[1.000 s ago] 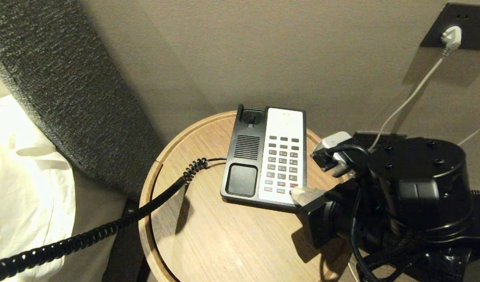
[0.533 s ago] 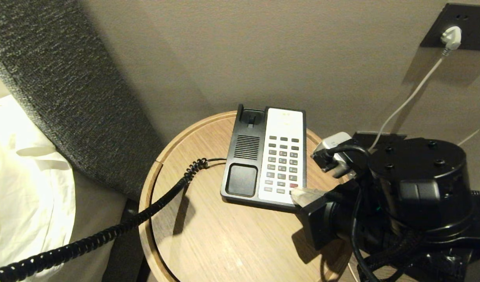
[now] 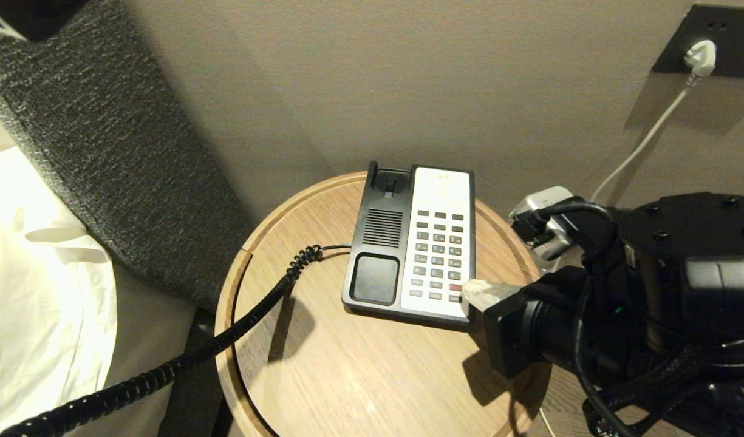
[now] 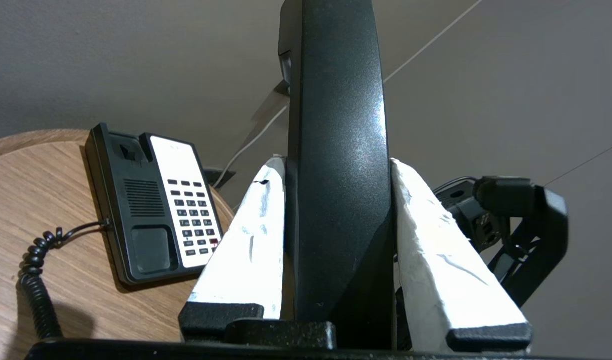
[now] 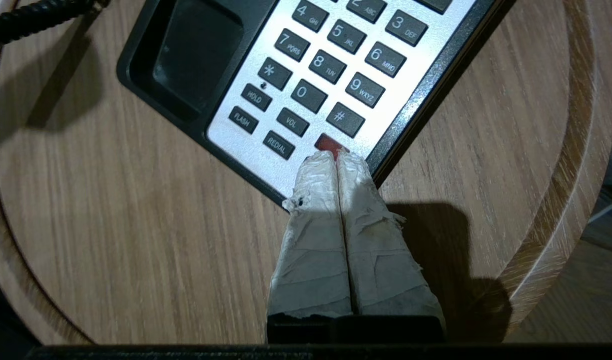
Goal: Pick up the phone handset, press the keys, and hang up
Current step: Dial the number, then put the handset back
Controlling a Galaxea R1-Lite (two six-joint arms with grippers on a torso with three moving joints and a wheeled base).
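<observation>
Right wrist: keys beyond right claw.

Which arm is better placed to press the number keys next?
The right. Its shut claw already hovers at the red button beside the dark grey rectangular keys, while the left claw is clamped on the long glossy black plastic handset.

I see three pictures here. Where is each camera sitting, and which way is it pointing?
Head view: high up, looking down on the round table; right gripper enters from the right.
Left wrist view: behind the left gripper, clamped on the phone handset.
Right wrist view: behind the closed right gripper, aimed at the keys.
All share the phone base.
</observation>
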